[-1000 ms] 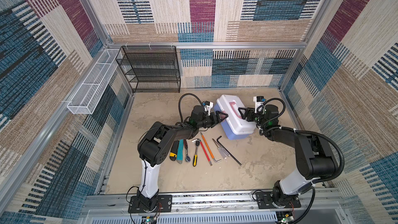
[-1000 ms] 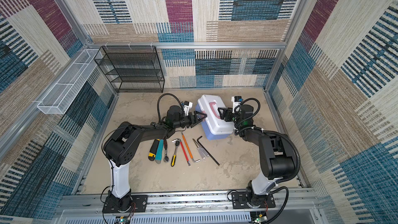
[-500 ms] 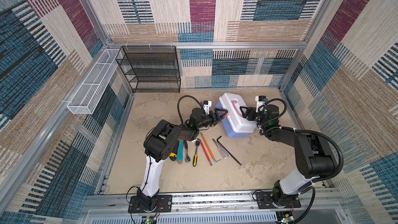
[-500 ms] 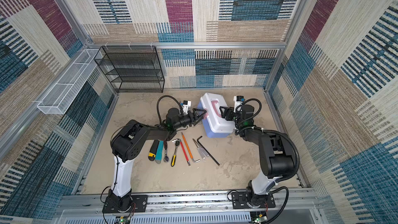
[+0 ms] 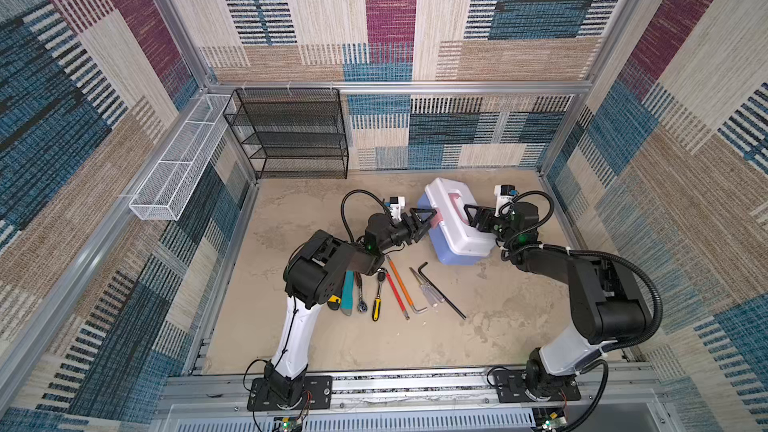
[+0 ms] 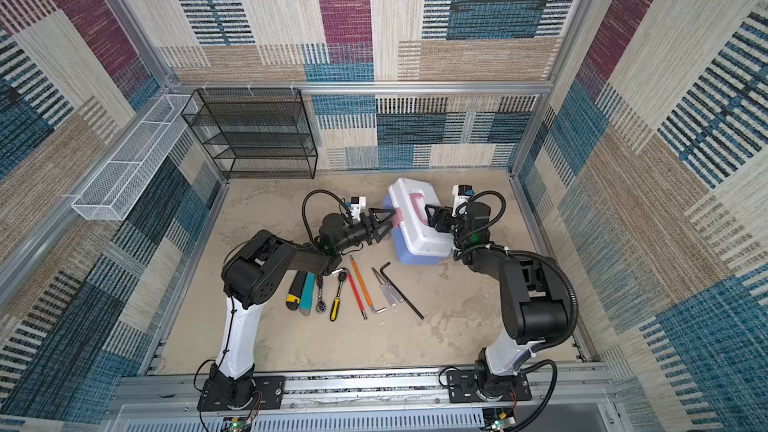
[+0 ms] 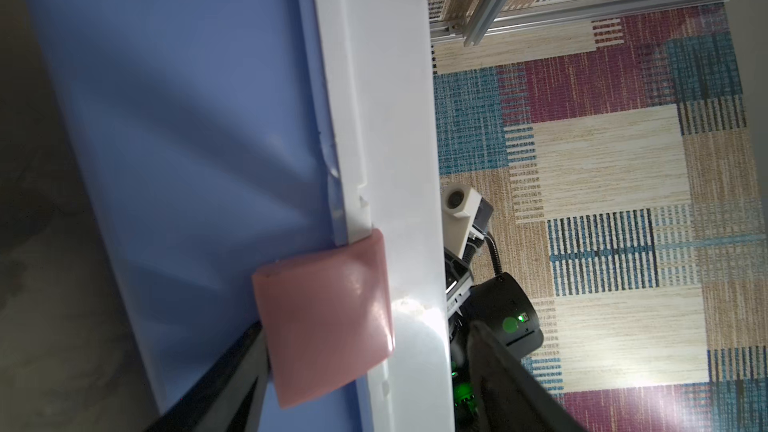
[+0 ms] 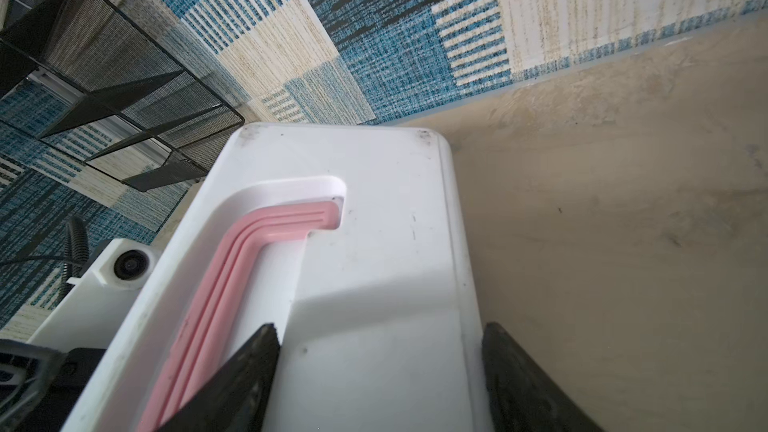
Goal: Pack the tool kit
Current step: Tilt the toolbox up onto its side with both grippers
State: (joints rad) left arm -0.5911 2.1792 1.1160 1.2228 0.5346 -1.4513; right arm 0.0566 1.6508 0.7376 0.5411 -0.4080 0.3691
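Observation:
The tool kit (image 5: pixel 457 238) (image 6: pixel 417 238) stands closed at the back right of the table, white lid on a light blue base. My left gripper (image 5: pixel 428 224) (image 7: pixel 365 326) is open at its front side. One finger sits under the pink latch (image 7: pixel 324 326) and the other reaches over the lid top, clear of it. My right gripper (image 5: pixel 469 218) (image 8: pixel 380 326) is shut on the lid, one finger in the recess by the pink handle (image 8: pixel 249 251), the other on the lid's outer edge. Several hand tools (image 5: pixel 397 288) lie in a row in front of the box.
A black wire-mesh rack (image 5: pixel 291 135) stands against the back wall at the left. A white wire-mesh basket (image 5: pixel 178 164) hangs on the left wall. Aluminium frame rails border the table, close behind and to the right of the tool kit.
My left gripper has edged closer to the tool kit's latch side and its jaws have narrowed a little. The left elbow has swung right. The right gripper has stayed on the lid.

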